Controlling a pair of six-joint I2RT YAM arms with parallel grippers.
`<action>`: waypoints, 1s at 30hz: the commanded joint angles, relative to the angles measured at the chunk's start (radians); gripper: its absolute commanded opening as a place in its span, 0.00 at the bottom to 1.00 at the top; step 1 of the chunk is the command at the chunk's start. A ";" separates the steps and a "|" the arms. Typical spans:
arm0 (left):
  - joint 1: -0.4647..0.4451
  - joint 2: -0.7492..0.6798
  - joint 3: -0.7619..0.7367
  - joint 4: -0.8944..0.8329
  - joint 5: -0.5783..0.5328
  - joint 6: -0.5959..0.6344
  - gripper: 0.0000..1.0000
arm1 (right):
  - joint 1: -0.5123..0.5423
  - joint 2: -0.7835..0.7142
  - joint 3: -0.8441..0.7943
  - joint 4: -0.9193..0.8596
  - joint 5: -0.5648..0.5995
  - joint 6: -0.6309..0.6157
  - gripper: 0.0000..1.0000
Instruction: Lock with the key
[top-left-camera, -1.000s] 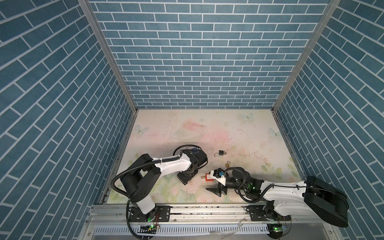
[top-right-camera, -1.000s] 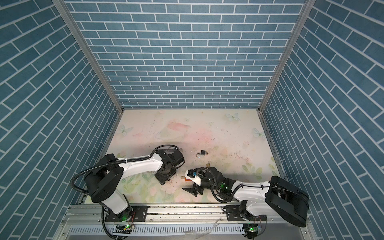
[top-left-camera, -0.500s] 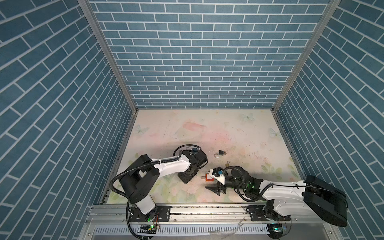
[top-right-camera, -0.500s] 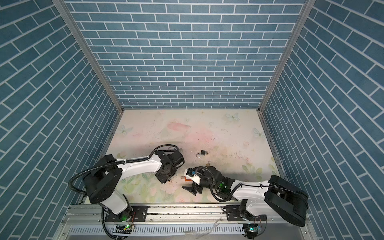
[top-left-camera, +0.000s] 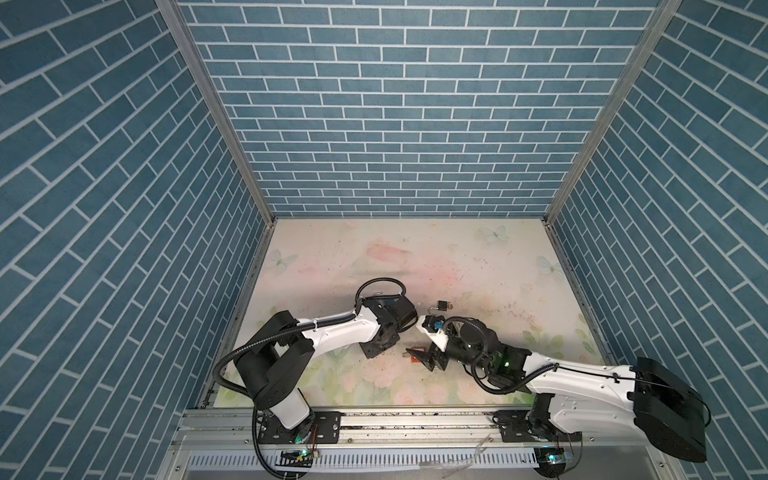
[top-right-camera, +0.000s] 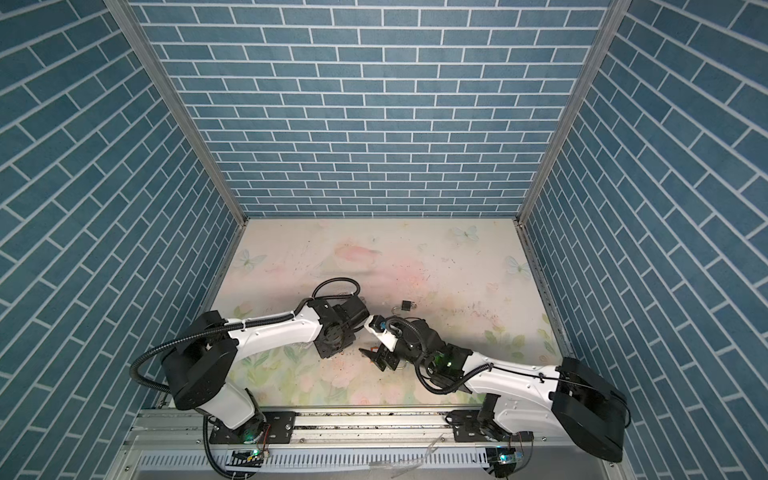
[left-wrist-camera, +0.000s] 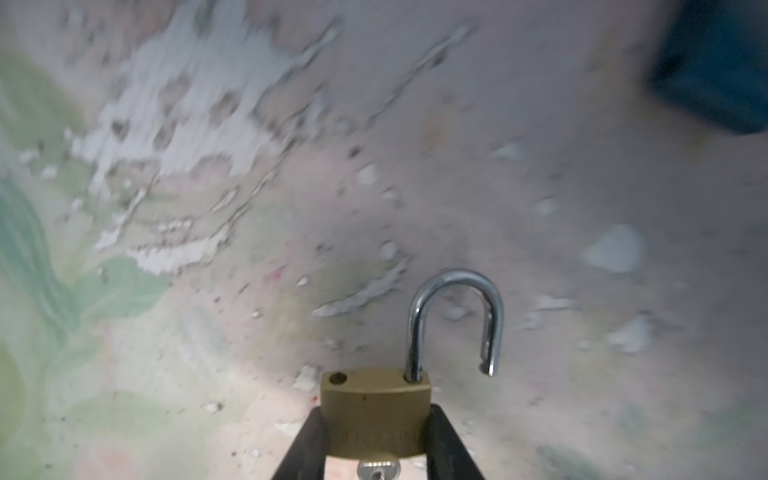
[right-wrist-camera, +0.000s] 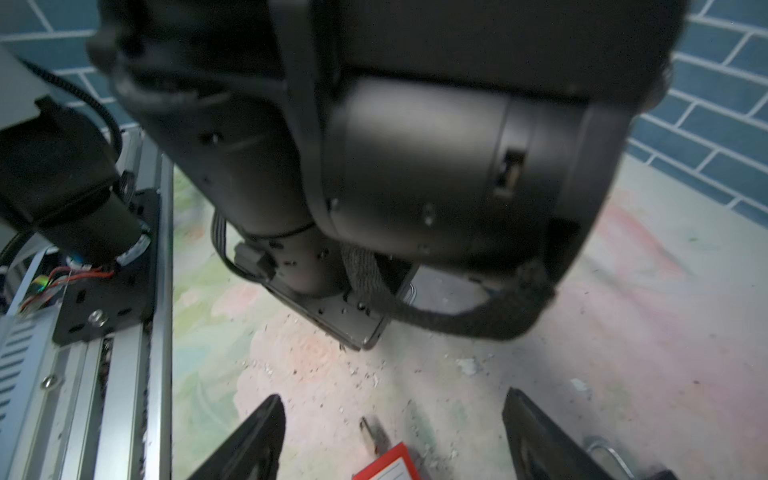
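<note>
The left wrist view shows what the top views hide: the left claw (left-wrist-camera: 376, 419) is closed on a brass padlock (left-wrist-camera: 374, 395), one black finger pressed on each side of the body. Its steel shackle (left-wrist-camera: 455, 316) stands open, with the free end out of the body and beside it. The padlock is close above the flowered worktop (left-wrist-camera: 208, 332). In the top views this claw is only a dark block low over the worktop, and the brass padlock cannot be seen there.

The right wrist view shows the right claw (right-wrist-camera: 392, 397) with its fingers wide apart and holding nothing. The key (right-wrist-camera: 372, 430) lies flat on the worktop between them, touching neither finger, with a red padlock (right-wrist-camera: 388, 463) at its near end. The blurred black body of the left arm (right-wrist-camera: 415, 166) fills the upper part of this view.

The top views show a small black padlock (top-left-camera: 442, 306) (top-right-camera: 408, 306), lying alone on the worktop behind both claws.
</note>
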 joint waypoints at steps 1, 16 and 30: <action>-0.003 -0.063 0.081 -0.002 -0.181 0.249 0.00 | -0.023 -0.073 0.041 -0.116 0.115 0.087 0.83; -0.003 -0.315 0.044 0.430 -0.111 1.013 0.00 | -0.353 -0.329 0.051 -0.276 -0.143 0.380 0.89; -0.003 -0.577 -0.287 0.965 0.222 1.417 0.00 | -0.413 -0.295 0.179 -0.386 -0.501 0.307 0.89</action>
